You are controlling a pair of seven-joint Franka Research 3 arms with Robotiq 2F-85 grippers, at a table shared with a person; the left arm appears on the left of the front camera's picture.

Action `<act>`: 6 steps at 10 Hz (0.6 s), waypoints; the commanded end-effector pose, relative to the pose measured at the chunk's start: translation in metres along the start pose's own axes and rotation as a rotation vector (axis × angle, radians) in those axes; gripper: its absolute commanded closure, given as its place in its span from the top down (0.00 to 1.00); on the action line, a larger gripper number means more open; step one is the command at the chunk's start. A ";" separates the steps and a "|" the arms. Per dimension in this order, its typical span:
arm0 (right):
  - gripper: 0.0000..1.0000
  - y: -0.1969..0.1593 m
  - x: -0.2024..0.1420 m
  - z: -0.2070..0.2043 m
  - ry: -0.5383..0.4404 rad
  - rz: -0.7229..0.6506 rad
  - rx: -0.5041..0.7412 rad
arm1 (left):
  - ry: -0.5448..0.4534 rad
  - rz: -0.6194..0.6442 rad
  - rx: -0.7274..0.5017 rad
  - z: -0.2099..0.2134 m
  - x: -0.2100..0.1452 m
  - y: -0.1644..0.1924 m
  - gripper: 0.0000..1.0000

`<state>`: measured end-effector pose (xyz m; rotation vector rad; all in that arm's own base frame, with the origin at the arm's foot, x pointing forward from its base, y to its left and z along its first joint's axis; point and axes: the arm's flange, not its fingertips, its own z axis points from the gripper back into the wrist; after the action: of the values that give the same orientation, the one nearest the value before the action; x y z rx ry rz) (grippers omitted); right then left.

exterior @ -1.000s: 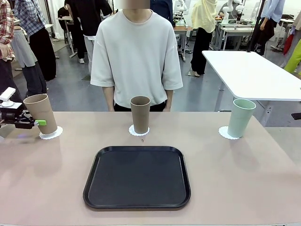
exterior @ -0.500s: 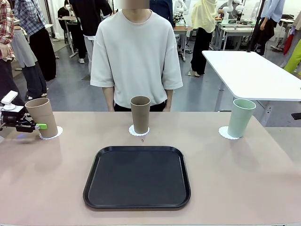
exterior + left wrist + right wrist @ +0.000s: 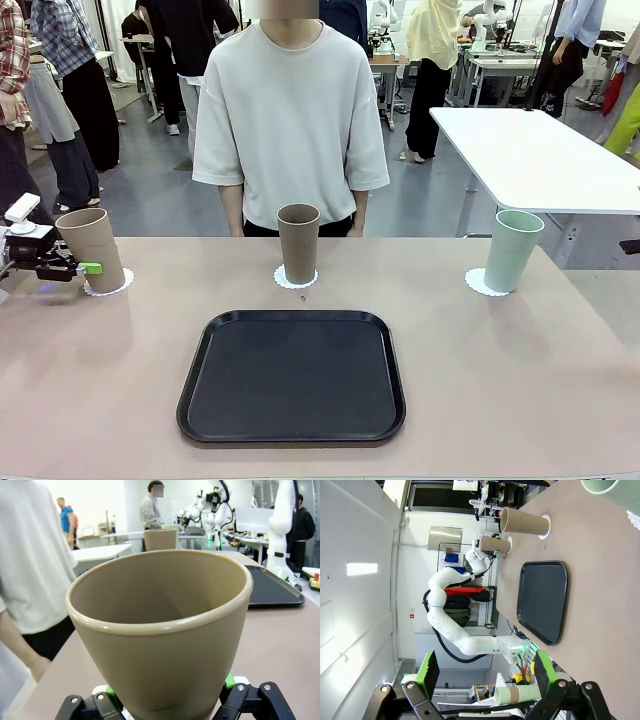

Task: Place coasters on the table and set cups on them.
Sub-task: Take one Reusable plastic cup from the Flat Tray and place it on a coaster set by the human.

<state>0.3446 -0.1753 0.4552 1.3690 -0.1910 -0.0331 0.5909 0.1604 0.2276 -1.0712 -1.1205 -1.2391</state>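
Cups (image 3: 297, 243) stand on a beige-pink table (image 3: 520, 380) in a busy lab.

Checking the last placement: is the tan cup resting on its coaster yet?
Cannot tell. In the front view the tan cup leans over the left coaster, its base hiding any contact.

Robotics lab — rows of white tables (image 3: 530, 150), other robot arms on benches, people standing about

No legible text, labels, brands, numbers or signs anywhere in frame. Distant items behind the desk too small and blurred to read.
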 end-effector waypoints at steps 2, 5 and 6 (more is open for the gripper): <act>1.00 0.001 0.001 0.001 0.004 0.010 0.005 | 0.009 -0.020 -0.036 0.001 -0.002 0.002 1.00; 1.00 0.001 0.001 0.001 0.004 0.010 0.005 | 0.019 -0.016 -0.045 0.001 -0.002 0.002 1.00; 1.00 0.001 0.001 0.001 0.004 0.010 0.005 | 0.023 -0.015 -0.048 0.001 -0.003 0.002 1.00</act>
<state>0.3446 -0.1753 0.4552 1.3690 -0.1910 -0.0331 0.5895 0.1605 0.2245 -1.0800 -1.0926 -1.2578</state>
